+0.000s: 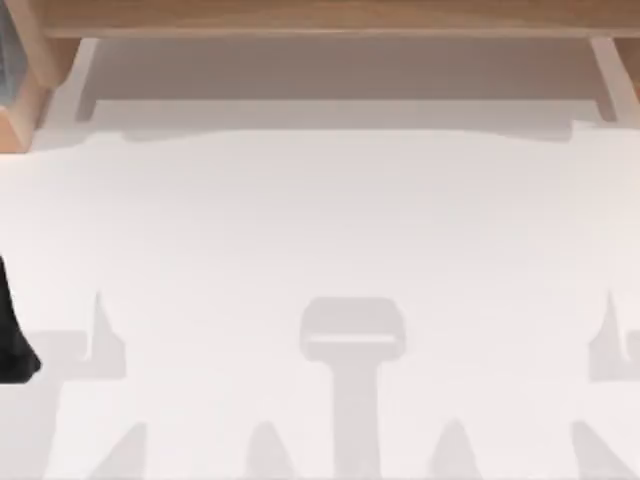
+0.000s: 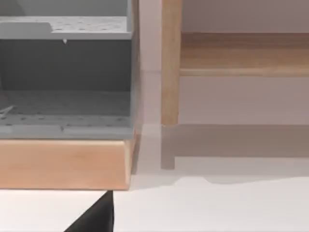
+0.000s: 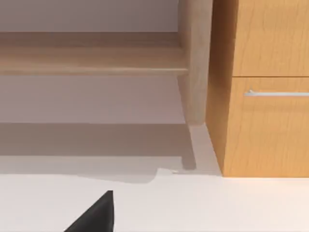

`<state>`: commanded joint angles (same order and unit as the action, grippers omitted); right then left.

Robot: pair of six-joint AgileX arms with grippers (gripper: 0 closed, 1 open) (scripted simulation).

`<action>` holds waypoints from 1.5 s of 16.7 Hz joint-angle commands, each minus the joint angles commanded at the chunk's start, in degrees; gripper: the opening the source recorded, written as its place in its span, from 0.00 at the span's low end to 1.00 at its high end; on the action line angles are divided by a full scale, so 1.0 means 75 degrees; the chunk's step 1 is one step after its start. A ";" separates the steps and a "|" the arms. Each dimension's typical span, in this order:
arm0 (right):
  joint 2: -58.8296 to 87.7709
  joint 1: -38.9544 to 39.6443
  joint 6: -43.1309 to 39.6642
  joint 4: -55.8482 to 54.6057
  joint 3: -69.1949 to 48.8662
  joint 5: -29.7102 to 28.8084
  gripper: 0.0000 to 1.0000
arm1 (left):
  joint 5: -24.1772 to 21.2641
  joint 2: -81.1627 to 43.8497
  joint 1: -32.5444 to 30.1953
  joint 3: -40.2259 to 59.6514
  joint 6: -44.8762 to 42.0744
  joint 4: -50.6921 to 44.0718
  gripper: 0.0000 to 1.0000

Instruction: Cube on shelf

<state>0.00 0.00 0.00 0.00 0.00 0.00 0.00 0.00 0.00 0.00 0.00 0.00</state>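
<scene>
While a dark part of my left arm [image 1: 12, 335] sits at the top view's left edge, low in the frame, I cannot tell whether either claw is released or clenched. Across the top of that frame runs the shelf [image 1: 330, 18], its board bare where it shows, above the white table [image 1: 320, 220]. Left wrist view: a grey open cabinet [image 2: 65, 77] on a wooden base beside the shelf's post. Right wrist view: a wooden drawer unit [image 3: 263, 87] at the shelf's other end.
</scene>
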 joint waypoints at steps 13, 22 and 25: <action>0.4335 -0.0865 -0.2932 -0.2263 -0.2059 0.0794 1.00 | 0.0000 0.0000 0.0000 0.0000 0.0000 0.0000 1.00; 1.0585 -0.2108 -0.7169 -0.5544 -0.5047 0.1948 1.00 | 0.0000 0.0000 0.0000 0.0000 0.0000 0.0000 1.00; 1.2559 -0.2501 -0.8507 -0.6578 -0.5987 0.2310 1.00 | 0.0000 0.0000 0.0000 0.0000 0.0000 0.0000 1.00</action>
<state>94.19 -18.76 -63.80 -49.33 -44.90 17.32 0.00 0.00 0.00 0.00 0.00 0.00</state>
